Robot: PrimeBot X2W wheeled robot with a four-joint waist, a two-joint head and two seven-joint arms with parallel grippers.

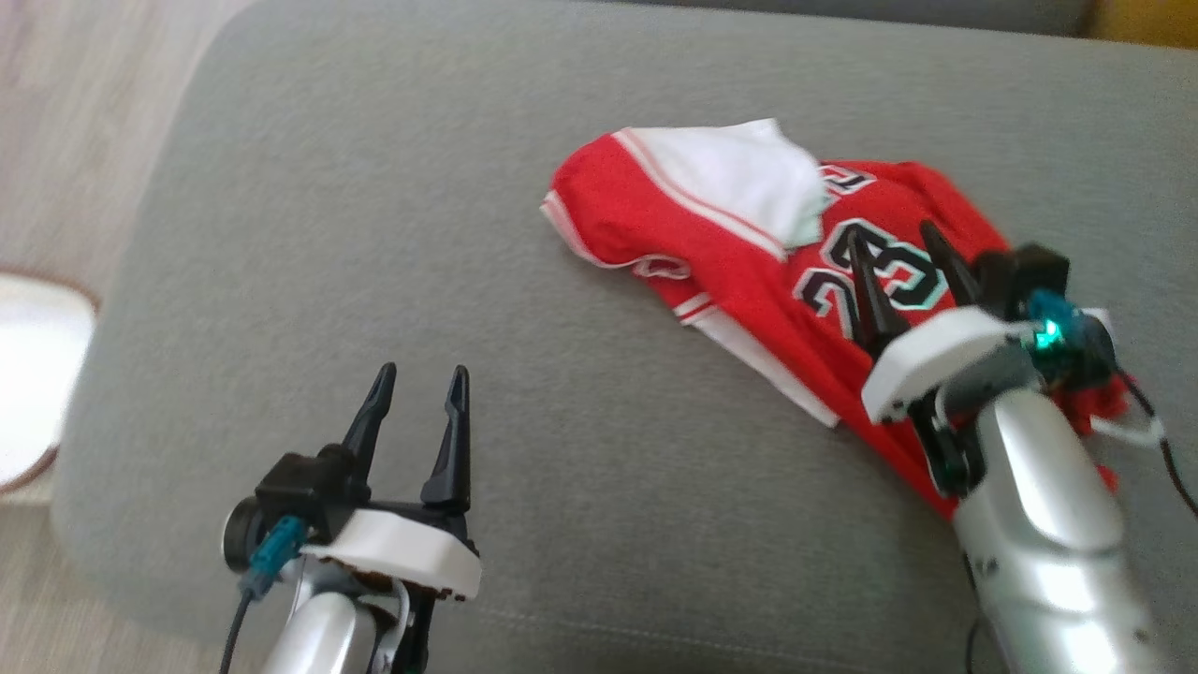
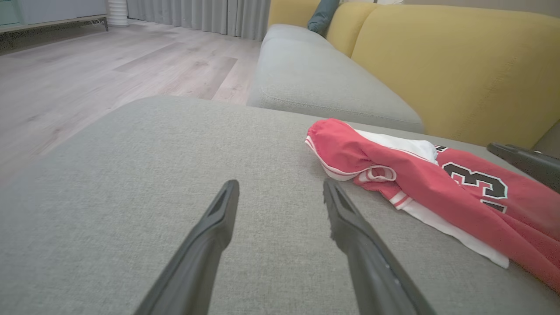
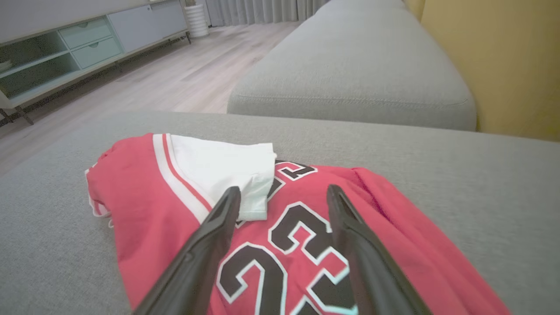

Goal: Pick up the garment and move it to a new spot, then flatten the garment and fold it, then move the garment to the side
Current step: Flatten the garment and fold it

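We find the red jersey (image 1: 655, 225) crumpled beneath the right claw (image 1: 889, 230), jaws spread and empty; left claw (image 1: 422, 370) likewise spread, the jersey well off to its right; light, limp mesh, we judge; best pinched at a hem.

Red jersey (image 1: 749, 271), number 23, crumpled, white lining showing, on grey cushion (image 1: 374, 234)

Red jersey (image 1: 739, 253) lying hidden at its near end under the right forearm (image 1: 1039, 505), lettering (image 1: 847, 178) partly hiding beneath a white fold (image 1: 739, 178) — unreadable, jersey running off the right wrist view's bottom edge, pale round thing (image 1: 33, 374) being cut by the head view's left edge.
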